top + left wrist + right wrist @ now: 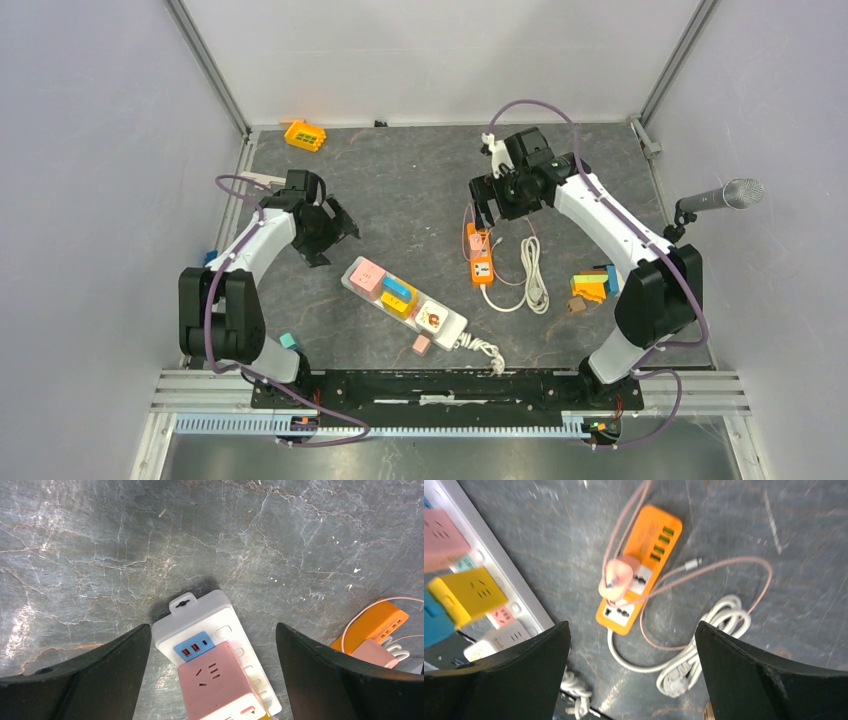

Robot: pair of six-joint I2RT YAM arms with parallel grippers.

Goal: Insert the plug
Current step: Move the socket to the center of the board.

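Overhead and wrist views of a grey marbled stone-pattern tabletop (400, 180) with two arms poised above it. The left gripper (212, 630) hangs released, its black fingers (95, 675) spread wide on either side of the far end of a long white plastic power strip (212, 607), without touching it. That strip lies diagonally at the centre of the table and carries a pink cube-shaped adapter (215, 685) just behind a small blue USB panel (194, 647); a yellow cube adapter (469, 595) and a blue cube adapter (434, 620) sit further along it. The right gripper (631, 625) is likewise released and holds nothing, hovering over a short orange plastic power strip (644, 545) that lies well apart from the white one, towards the right. The small pink plug (619, 572) rests on top of this orange strip, tilted, with a metal prong showing. Its thin pink cable (744, 562) loops across the tabletop, and a coiled white cord (719, 625) lies just beside the orange strip.
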